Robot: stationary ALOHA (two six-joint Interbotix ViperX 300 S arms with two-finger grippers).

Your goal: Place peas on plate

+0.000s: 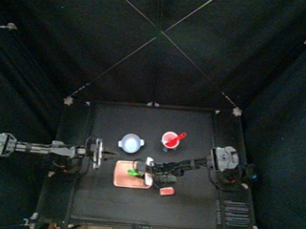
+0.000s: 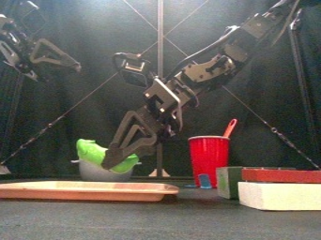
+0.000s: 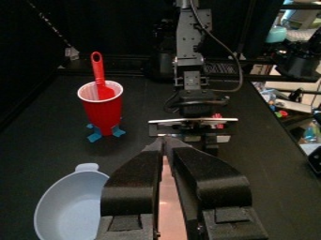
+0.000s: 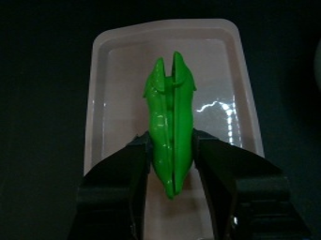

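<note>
Two black jaws of the right claw (image 4: 174, 173) are seen pinching the peas (image 4: 170, 117), a bright green pod, by its lower end, with the jaws standing fairly wide because the pod fills the gap between them. The pod is held lengthwise over the plate (image 4: 111, 84), most probably so that it can be lowered flat onto the pink surface; whether it already touches cannot be told. In the front view the pod hangs low above the plate, which rests on the counter (image 1: 111, 119). The left claw (image 3: 170, 173) is kept back at its own side, pressed nearly together and holding nothing.
</note>
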